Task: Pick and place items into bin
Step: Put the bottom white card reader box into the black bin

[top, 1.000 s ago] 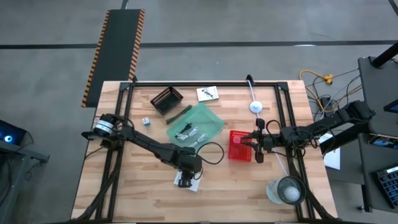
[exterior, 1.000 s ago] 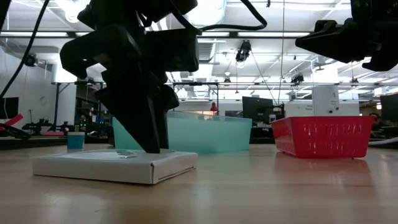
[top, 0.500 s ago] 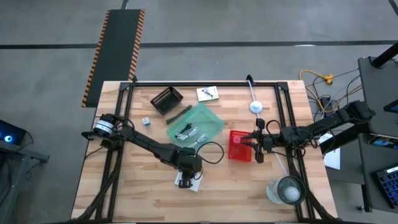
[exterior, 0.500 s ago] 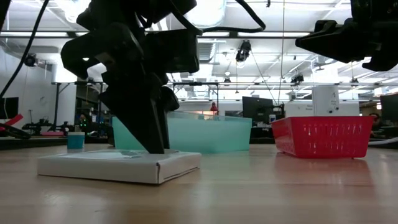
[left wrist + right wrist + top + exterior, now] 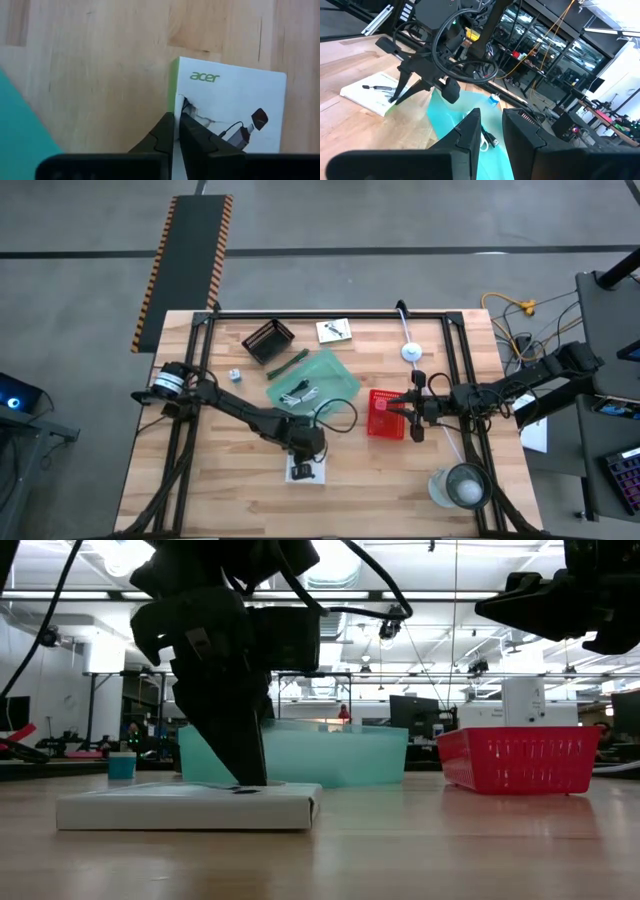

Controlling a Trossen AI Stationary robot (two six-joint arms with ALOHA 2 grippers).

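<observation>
Two arms share the job, but only the left one is at work. The left pincer [image 5: 174,131] stands point-down on the flat white printed box [image 5: 235,115], which lies on the light wooden tabletop [image 5: 220,490] near the front, just short of the shallow translucent green bin [image 5: 318,376]. Its fingers are clenched together with no gap, their tips at the box's green-striped edge; they seem to press on the card rather than hold it, though the tips hide the contact itself. Pressing there makes sense for a thin box lying flat, which offers no side to pinch until an edge lifts or slides. A white coiled cable [image 5: 298,392] already lies in the bin. The right pincer [image 5: 414,412] waits above the red slatted plastic basket [image 5: 385,415], fingers slightly apart and empty, clear of the left arm's path.
</observation>
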